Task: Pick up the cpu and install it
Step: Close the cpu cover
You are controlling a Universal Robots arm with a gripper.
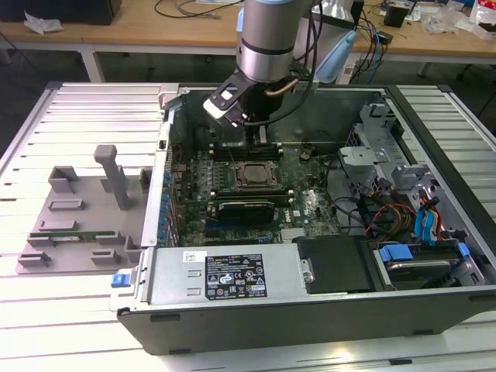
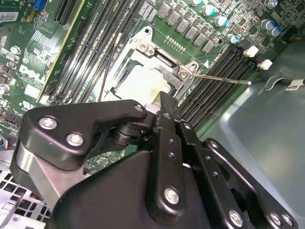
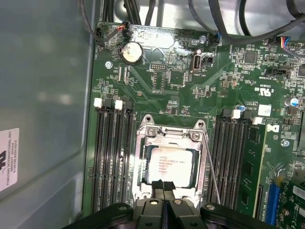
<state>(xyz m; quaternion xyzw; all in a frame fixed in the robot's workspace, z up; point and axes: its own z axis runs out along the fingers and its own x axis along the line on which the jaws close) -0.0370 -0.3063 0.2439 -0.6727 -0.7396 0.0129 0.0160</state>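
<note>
arm [image 1: 267,39] is down inside the open pc case [image 1: 232,310], over the far middle of the motherboard [image 3: 181,86]. cpu [image 3: 170,164] lies flat in the cpu socket [image 3: 169,135], silver top up, metal frame around it on all sides; in the second wrist view the cpu [image 2: 138,78] shows as a pale square just beyond the fingertips. gripper [image 3: 163,185] hangs right at one edge of the chip, its two fingers pressed together with no visible gap and nothing seen between them. can't tell if the tips actually touch the chip or sit just above it. gripper [image 2: 166,101] in the second wrist view points down at that same edge. thin socket lever [image 3: 212,167] runs slanted beside the socket, between it and one bank of ram slots [image 3: 233,157]. grey tray [image 1: 77,209] sits outside the case on the exterior view's left.
</note>
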